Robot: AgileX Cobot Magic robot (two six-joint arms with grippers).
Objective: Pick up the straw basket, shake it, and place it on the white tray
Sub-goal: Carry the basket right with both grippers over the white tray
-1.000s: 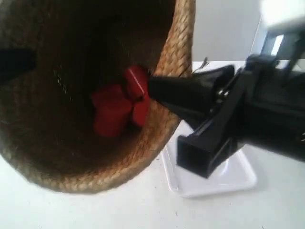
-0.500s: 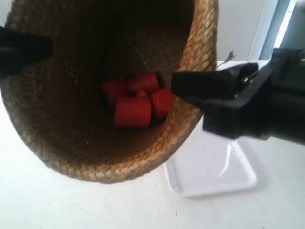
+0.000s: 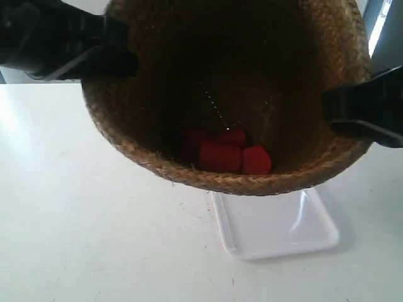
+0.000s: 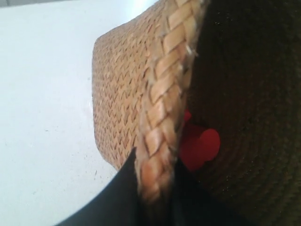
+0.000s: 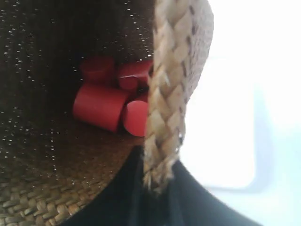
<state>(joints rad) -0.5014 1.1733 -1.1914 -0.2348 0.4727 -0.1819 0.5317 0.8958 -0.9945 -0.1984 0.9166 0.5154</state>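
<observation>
Left gripper [image 4: 155, 190] and right gripper [image 5: 157, 183] clamp the straw basket [image 3: 277, 94] rim, white tray [image 3: 283, 233] nearby

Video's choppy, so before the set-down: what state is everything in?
Brown woven straw basket: lifted, tilted, gripped at its rim on both sides.
Red cylinders: loose, piled in the basket's bottom.
Glossy white rectangular tray: flat on table, visible part bare.
Left pincer: shut on basket rim.
Right pincer: shut on basket rim.

Likely lab test bench: plain white tabletop [image 3: 94, 239].
</observation>
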